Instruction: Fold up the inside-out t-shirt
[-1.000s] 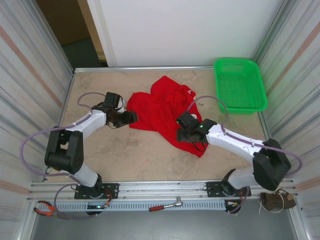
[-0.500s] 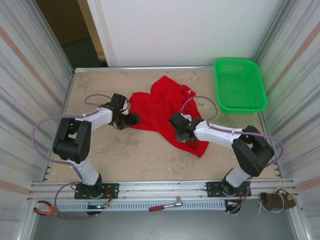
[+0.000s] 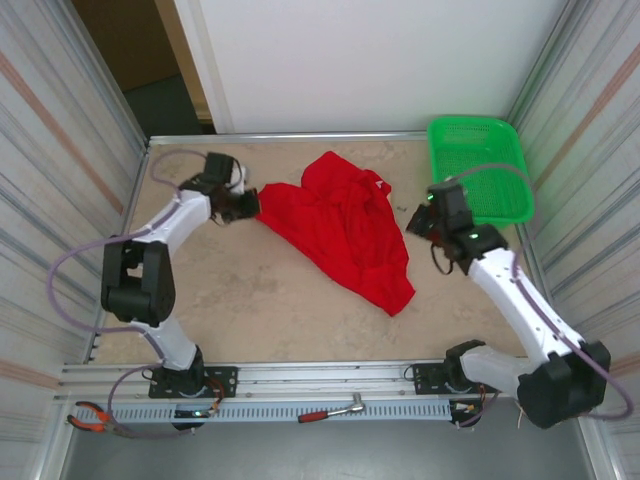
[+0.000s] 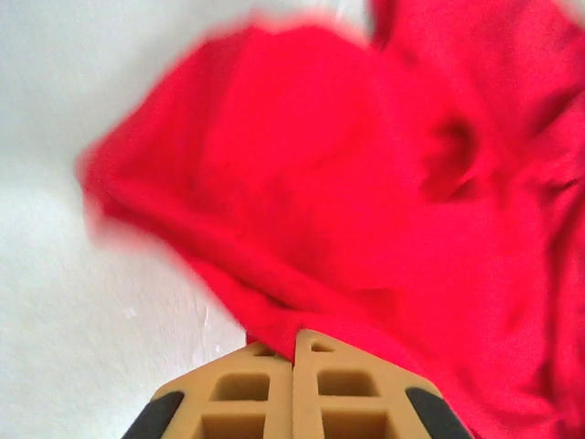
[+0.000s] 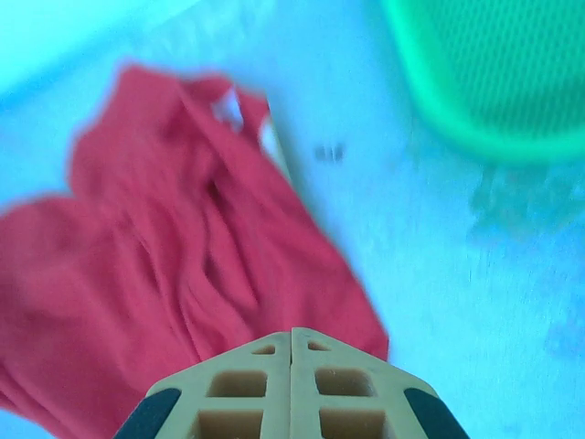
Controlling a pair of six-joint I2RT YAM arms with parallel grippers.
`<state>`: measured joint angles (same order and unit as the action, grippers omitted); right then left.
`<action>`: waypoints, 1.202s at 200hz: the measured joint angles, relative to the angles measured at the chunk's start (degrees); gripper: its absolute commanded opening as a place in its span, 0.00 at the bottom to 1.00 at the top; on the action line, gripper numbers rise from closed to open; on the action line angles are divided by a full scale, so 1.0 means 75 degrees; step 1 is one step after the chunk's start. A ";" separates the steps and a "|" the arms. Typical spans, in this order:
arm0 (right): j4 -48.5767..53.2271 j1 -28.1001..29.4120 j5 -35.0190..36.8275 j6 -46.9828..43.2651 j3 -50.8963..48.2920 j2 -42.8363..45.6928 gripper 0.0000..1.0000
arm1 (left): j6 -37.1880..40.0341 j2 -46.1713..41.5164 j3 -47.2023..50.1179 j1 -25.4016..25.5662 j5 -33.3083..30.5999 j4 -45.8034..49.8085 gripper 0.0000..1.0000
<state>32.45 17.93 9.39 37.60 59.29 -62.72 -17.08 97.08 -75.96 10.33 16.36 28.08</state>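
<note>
The inside-out t-shirt (image 3: 340, 225) lies rumpled and bright red in the middle of the table, stretched from back left to front right, with a small white label (image 3: 383, 185) near its back edge. My left gripper (image 3: 250, 203) is at the shirt's left corner. In the left wrist view its jaws (image 4: 292, 334) are shut with a fold of the t-shirt (image 4: 366, 183) pinched at the tips. My right gripper (image 3: 415, 222) hovers just right of the shirt. Its jaws (image 5: 292, 331) are shut with nothing between them, and the t-shirt (image 5: 183, 247) lies well below.
A green mesh basket (image 3: 480, 170) stands at the back right corner, close behind my right gripper. Corrugated walls close in both sides. Pliers (image 3: 95, 418) and a ratchet wrench (image 3: 335, 410) lie on the front ledge beyond the rail.
Both grippers have shut. The left one moved back, drawing the shirt's left corner with it. The right one lifted off the shirt and swung right toward the basket.
</note>
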 measured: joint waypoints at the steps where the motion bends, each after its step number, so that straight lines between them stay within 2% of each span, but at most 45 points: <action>1: 0.0006 -0.0038 -0.0026 -0.0020 0.0064 0.0017 0.00 | 0.0023 -0.0029 -0.0076 -0.0026 0.0020 0.0017 0.00; 20: 0.0020 -0.0233 -0.0425 -0.0163 0.0764 0.0070 0.00 | 0.0251 -0.0446 -0.0953 -0.0230 0.0201 0.0303 0.00; 40: 0.0032 0.0015 -0.0854 -0.0259 0.0912 -0.0055 0.38 | 0.0332 -0.1037 -0.1183 -0.0213 0.0510 0.0466 0.00; 48: 0.0020 0.0286 -0.0883 -0.0277 0.0801 -0.0172 0.47 | 0.0332 -0.1323 -0.1035 -0.0195 0.0635 0.0495 0.00; 58: -0.0020 0.0775 -0.0860 -0.0332 0.0525 -0.0356 0.53 | 0.0332 -0.1693 -0.0670 -0.0163 0.0714 0.0484 0.00; 86: -0.0061 0.2101 -0.0822 -0.0271 -0.0271 -0.1227 0.58 | 0.0259 -0.2736 0.1070 -0.0117 0.0664 0.0525 0.00; 112: -0.0175 0.3010 -0.0749 -0.0280 -0.0318 -0.2468 0.60 | 0.0035 -0.3351 0.2693 -0.0149 0.0323 0.0615 0.00; 133: -0.0149 0.3515 -0.0504 -0.0335 0.0055 -0.3582 0.64 | -0.0154 -0.3544 0.3386 -0.0245 0.0102 0.0632 0.00; 153: -0.0172 0.3768 -0.0370 -0.0417 0.0504 -0.4436 0.65 | -0.0227 -0.3573 0.3506 -0.0332 -0.0023 0.0612 0.00; 161: -0.0213 0.3806 -0.0367 -0.0455 0.0624 -0.4683 0.62 | -0.0245 -0.3573 0.3506 -0.0364 -0.0064 0.0536 0.00; 171: -0.0274 0.3815 -0.0379 -0.0472 0.0720 -0.4928 0.52 | -0.0259 -0.3570 0.3506 -0.0414 -0.0076 0.0452 0.00; 176: -0.0300 0.3815 -0.0396 -0.0516 0.0761 -0.5042 0.44 | -0.0274 -0.3561 0.3503 -0.0443 -0.0076 0.0411 0.00; 188: -0.0367 0.3812 -0.0437 -0.0530 0.0810 -0.5254 0.12 | -0.0306 -0.3509 0.3494 -0.0533 -0.0070 0.0309 0.00; 194: -0.0388 0.3806 -0.0458 -0.0519 0.0813 -0.5321 0.00 | -0.0312 -0.3459 0.3474 -0.0583 -0.0067 0.0265 0.00; 221: -0.0376 0.3654 -0.0586 -0.0536 0.0810 -0.5251 0.00 | -0.0361 -0.3060 0.3220 -0.0813 -0.0012 0.0140 0.00; 240: -0.0318 0.3200 -0.0629 -0.0600 0.0647 -0.4540 0.00 | -0.0370 -0.2745 0.2894 -0.0985 0.0087 0.0055 0.00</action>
<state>30.06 41.93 4.67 33.10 64.14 -96.77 -19.86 76.49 -54.26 2.94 17.02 28.49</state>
